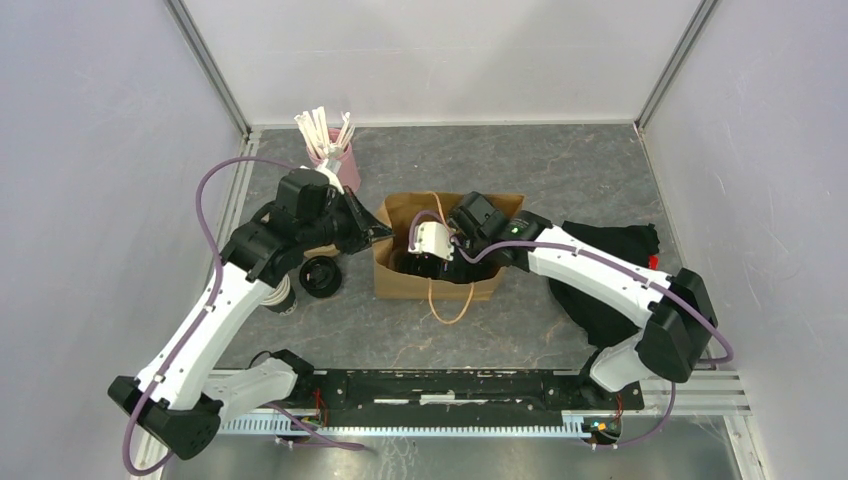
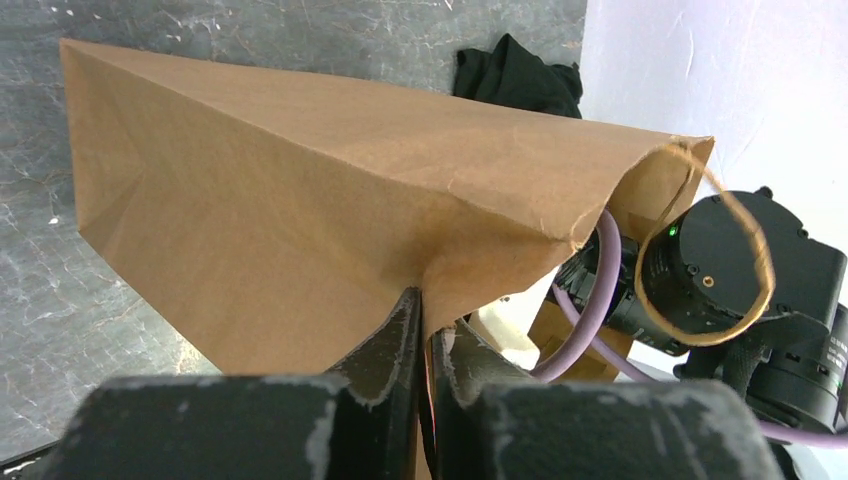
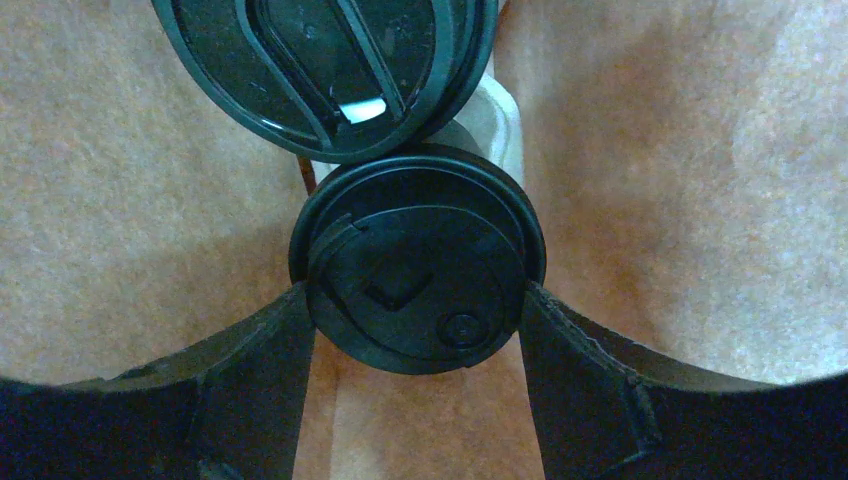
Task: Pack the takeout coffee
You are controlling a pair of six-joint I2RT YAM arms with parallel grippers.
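Note:
A brown paper bag point(image 1: 395, 215) stands open in the middle of the table. My left gripper point(image 2: 428, 310) is shut on its left rim point(image 2: 470, 255), pinching the paper. My right gripper point(image 3: 415, 300) reaches down inside the bag, its two fingers point(image 3: 270, 350) pressed against the sides of a black-lidded takeout coffee cup point(image 3: 415, 270). A second lidded cup point(image 3: 330, 60) stands right behind it in the bag. A stack of black cup point(image 1: 320, 275) lids sits on the table left of the bag, below my left gripper point(image 1: 378, 235).
A pink cup of white sticks point(image 1: 335, 150) stands behind my left arm. A black cloth point(image 1: 610, 265) lies right of the bag. One of the bag's paper handle loops point(image 1: 450, 305) hangs over its near side. Another cup-like object point(image 1: 283, 300) shows partly under my left arm.

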